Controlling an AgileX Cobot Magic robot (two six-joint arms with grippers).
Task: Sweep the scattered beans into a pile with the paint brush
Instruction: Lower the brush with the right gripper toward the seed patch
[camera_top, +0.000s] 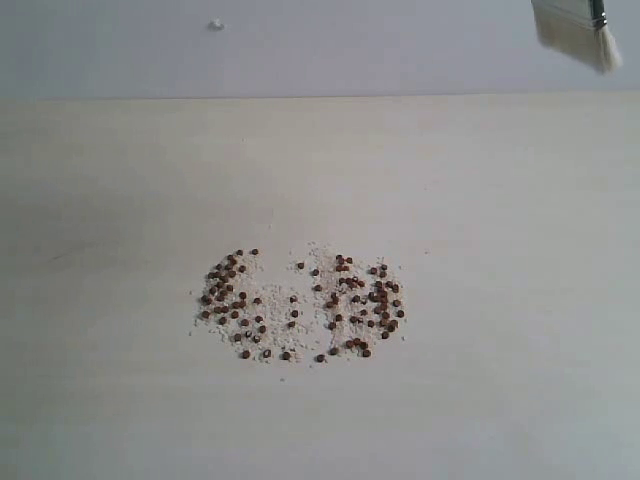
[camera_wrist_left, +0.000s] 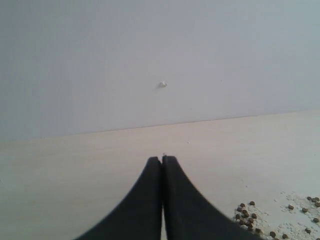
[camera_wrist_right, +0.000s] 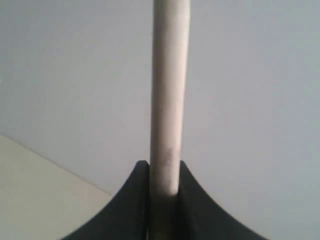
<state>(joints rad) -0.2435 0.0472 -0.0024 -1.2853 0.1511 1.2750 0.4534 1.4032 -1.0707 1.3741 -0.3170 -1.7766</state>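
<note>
The exterior view looks obliquely down on the bench (camera_top: 480, 180). The left wrist view, low behind the left claw (camera_wrist_left: 162, 159), shares its wall (camera_wrist_left: 150, 50) and beans (camera_wrist_left: 245, 213). The right wrist view looks closely along the brush (camera_wrist_right: 170, 75) past the right claw (camera_wrist_right: 164, 166).

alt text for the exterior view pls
A loose oval scatter of reddish-brown beans and pale crumbs lies in the middle of a pale table. The paint brush, cream bristles and ferrule only, shows in the top right corner, apart from them.
</note>
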